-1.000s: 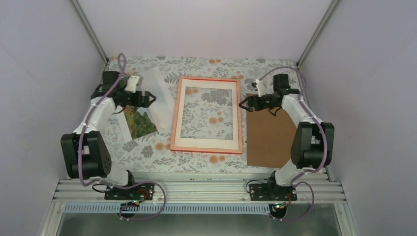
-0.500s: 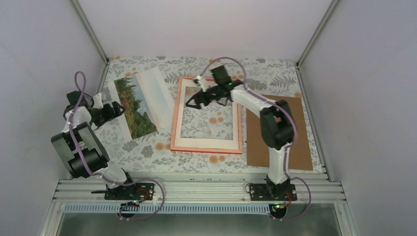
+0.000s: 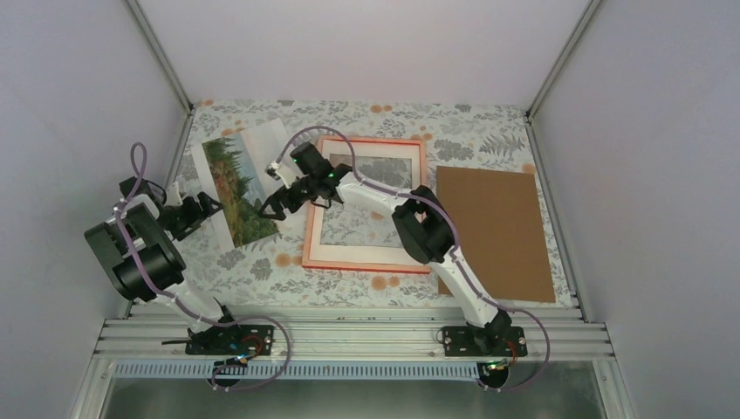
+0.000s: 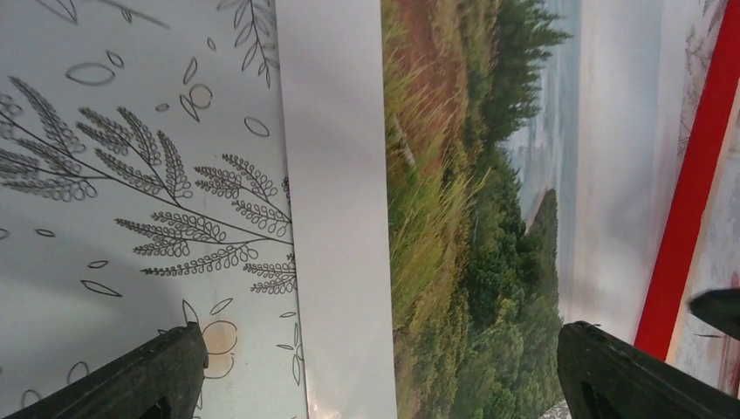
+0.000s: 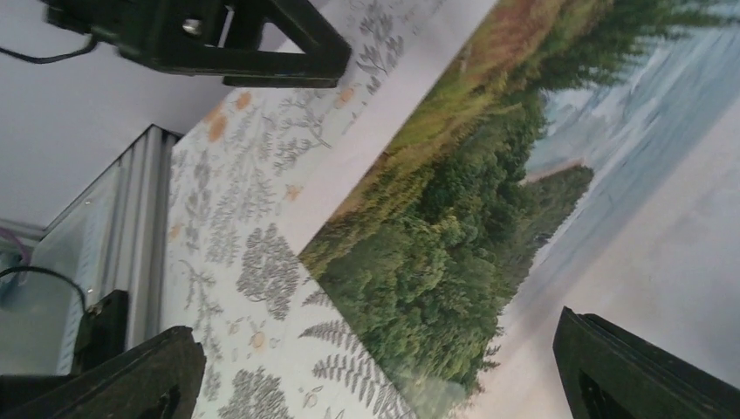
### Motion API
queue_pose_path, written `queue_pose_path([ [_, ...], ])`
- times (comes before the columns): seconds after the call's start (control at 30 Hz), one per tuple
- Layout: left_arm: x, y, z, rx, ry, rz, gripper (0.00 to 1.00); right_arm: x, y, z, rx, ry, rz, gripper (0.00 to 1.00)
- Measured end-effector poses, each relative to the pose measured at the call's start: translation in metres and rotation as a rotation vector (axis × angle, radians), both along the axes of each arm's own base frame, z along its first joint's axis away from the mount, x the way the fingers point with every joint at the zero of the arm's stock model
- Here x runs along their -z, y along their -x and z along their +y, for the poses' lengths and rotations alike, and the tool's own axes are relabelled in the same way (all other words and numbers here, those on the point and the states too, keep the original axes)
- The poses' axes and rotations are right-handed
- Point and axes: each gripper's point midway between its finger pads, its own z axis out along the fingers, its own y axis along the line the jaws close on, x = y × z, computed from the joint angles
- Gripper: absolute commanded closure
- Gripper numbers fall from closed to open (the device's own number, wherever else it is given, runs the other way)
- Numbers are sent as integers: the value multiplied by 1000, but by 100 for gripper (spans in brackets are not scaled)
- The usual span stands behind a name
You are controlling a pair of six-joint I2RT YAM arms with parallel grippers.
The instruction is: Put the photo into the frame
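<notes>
i'm at the pick-up step. the photo (image 3: 240,183) lies flat and face up on the far-left part of the counter (image 3: 262,271), just beside the left edge of the frame (image 3: 366,258) and not yet in it. the frame lies flat mid-counter, and the brown backing board (image 3: 493,231) sits toward the right edge. my right arm stretches across the frame. the right end effector (image 3: 274,208) hangs over the photo's near-right corner, fingers spread, gripping nothing. the left end effector (image 3: 208,209) sits by the photo's left margin, likewise released. next, i judge, one edge of that flat sheet must be pinched, which looks awkward, then lifted and carried over the pane.
</notes>
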Motion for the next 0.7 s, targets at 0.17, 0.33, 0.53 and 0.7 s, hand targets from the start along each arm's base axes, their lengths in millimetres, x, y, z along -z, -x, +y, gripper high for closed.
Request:
queue_pose_path([
  [0.17,10,3,-5,4,35,24,0,38,-5,9,64,55,45,0],
  [0.33,11,-2,-9,17,52,9,1,55,-12,13,107,67,59,0],
  [0.53,11,-14,-22,62,61,-14,1,55,-14,20,128,50,63,0],
  [0.7,10,-21,-30,90,68,-26,1,56,-15,22,136,34,76,0],
])
